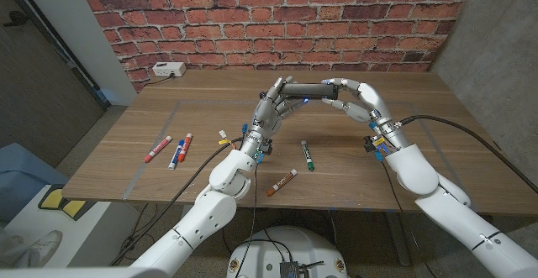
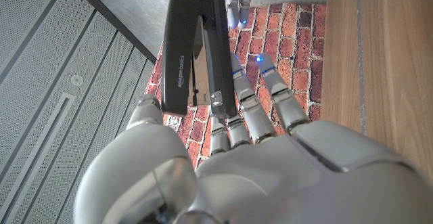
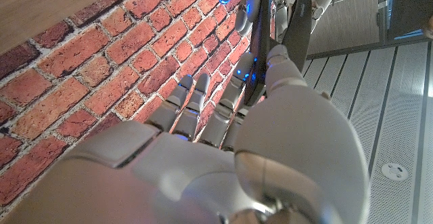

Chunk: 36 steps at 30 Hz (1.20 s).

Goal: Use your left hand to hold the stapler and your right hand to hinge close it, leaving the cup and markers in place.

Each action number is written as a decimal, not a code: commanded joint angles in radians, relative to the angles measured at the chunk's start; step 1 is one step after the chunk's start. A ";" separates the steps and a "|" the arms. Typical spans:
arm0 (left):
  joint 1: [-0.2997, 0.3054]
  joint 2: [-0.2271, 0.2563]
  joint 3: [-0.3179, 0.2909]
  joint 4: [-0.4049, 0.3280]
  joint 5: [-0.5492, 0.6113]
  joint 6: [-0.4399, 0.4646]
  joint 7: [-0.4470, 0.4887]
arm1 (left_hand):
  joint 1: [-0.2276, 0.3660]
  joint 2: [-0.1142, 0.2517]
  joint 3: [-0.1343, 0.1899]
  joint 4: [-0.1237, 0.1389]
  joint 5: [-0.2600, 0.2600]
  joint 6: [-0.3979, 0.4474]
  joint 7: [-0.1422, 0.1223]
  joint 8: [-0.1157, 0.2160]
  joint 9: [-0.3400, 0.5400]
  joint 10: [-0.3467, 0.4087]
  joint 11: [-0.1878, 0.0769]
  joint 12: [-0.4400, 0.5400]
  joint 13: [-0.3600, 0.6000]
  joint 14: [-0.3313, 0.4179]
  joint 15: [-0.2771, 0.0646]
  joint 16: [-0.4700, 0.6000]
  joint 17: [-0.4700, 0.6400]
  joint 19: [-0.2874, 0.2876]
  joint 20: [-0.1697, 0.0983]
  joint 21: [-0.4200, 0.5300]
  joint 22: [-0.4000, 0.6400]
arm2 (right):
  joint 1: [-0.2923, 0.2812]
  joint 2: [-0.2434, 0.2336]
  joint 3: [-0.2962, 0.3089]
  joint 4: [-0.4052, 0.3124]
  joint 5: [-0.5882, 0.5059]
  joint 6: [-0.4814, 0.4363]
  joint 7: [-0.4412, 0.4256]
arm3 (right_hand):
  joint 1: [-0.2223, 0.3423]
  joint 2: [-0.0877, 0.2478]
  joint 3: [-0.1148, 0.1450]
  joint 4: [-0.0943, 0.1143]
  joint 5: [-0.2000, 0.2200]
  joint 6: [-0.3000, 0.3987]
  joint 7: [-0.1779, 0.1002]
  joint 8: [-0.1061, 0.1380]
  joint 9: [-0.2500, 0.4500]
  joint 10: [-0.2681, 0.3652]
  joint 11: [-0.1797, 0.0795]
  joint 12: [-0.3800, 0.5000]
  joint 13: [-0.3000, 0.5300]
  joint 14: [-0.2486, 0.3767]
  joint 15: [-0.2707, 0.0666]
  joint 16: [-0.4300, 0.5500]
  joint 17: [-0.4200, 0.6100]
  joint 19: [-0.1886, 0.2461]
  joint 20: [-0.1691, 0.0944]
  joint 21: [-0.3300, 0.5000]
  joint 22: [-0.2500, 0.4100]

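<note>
Orange and green markers (image 1: 282, 181) lay nearest us on the table, well short of the stapler (image 1: 308, 91). We held that stapler aloft in our left hand (image 1: 271, 106), our right hand (image 1: 357, 100) pinching its far end; closing was not underway, next calling for a squeeze.

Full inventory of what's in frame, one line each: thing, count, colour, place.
stapler: 1, black, held in the air between both hands above the table's far middle
markers: 5, two red-and-white ones and one blue-and-white one left of the left arm, one orange near the front edge, one green at the middle
small object: 1, yellowish, by the left forearm; too small to identify
box: 1, white, far left corner
table: 1, wooden
left hand: grips the stapler's left end
right hand: touches the stapler's right end
</note>
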 commanded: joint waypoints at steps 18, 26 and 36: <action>0.001 -0.028 0.006 0.012 0.077 -0.031 0.063 | 0.201 0.074 0.128 -0.071 0.013 0.411 0.002 0.146 0.044 0.308 -0.016 0.109 0.040 0.198 -0.118 0.055 0.010 0.091 -0.121 0.083 0.002 | 0.011 -0.014 -0.019 0.003 0.033 -0.008 0.022 | 0.075 0.048 0.046 0.033 0.006 0.111 -0.003 -0.006 0.002 0.015 0.004 0.031 0.028 0.023 -0.191 0.009 0.012 0.005 -0.010 0.008 0.003; 0.010 -0.042 0.007 0.009 0.133 -0.054 0.114 | 0.481 0.103 0.226 -0.084 0.028 0.434 0.019 0.184 0.116 0.357 -0.031 0.173 0.107 0.256 -0.149 0.109 0.098 0.091 -0.147 0.145 0.027 | 0.006 -0.018 -0.015 -0.001 0.034 -0.005 0.021 | 0.079 0.046 0.048 0.033 0.004 0.115 0.001 -0.008 0.002 0.021 0.006 0.040 0.037 0.028 -0.191 0.011 0.016 0.006 -0.008 0.009 0.003; 0.016 -0.073 0.010 0.031 0.189 -0.119 0.138 | 0.713 0.079 0.262 -0.077 0.013 0.484 0.027 0.230 0.183 0.399 -0.027 0.227 0.167 0.323 -0.152 0.110 0.131 0.105 -0.229 0.257 0.073 | -0.006 -0.023 -0.005 -0.012 0.032 0.000 0.020 | 0.083 0.045 0.049 0.033 0.002 0.120 0.002 -0.009 0.003 0.018 0.006 0.046 0.046 0.032 -0.191 0.013 0.020 0.007 -0.008 0.009 0.003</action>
